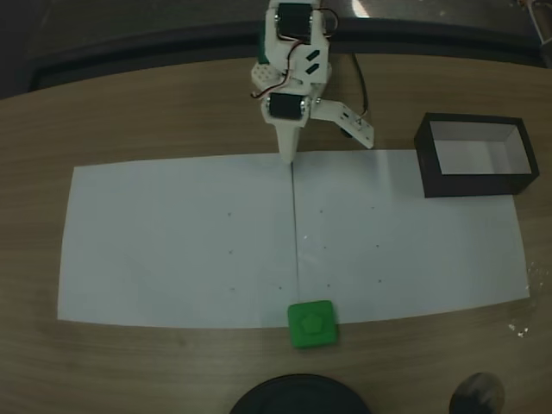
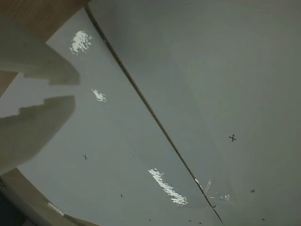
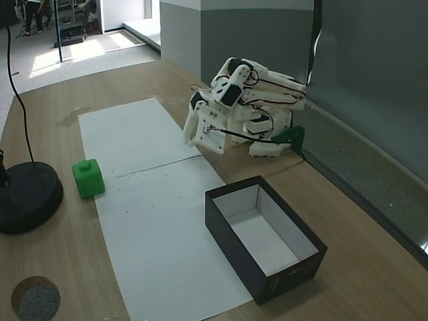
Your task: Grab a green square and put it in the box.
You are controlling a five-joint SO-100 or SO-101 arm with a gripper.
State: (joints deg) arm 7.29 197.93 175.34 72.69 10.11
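Small bright green rounded-square plastic block (image 1: 311, 323) at near paper edge on tabletop, well apart from white claw (image 1: 287, 155) with fingers nearly closed, empty; likely light, rigid, slick: best pinched across flat sides.

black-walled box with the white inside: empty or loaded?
Empty. The black-walled rectangular box shows a bare white floor in both fixed views; the small green plastic block sits outside on the paper's edge.

Green square (image 1: 311, 323): bright green, embossed shape on top. Box (image 1: 475, 156): black walls, white inside. Paper sheets (image 1: 181, 241) beside the box: white with small dark crosses, possibly printed. Table (image 1: 129, 112): brown wood grain. Arm (image 1: 289, 78): white, black servos.
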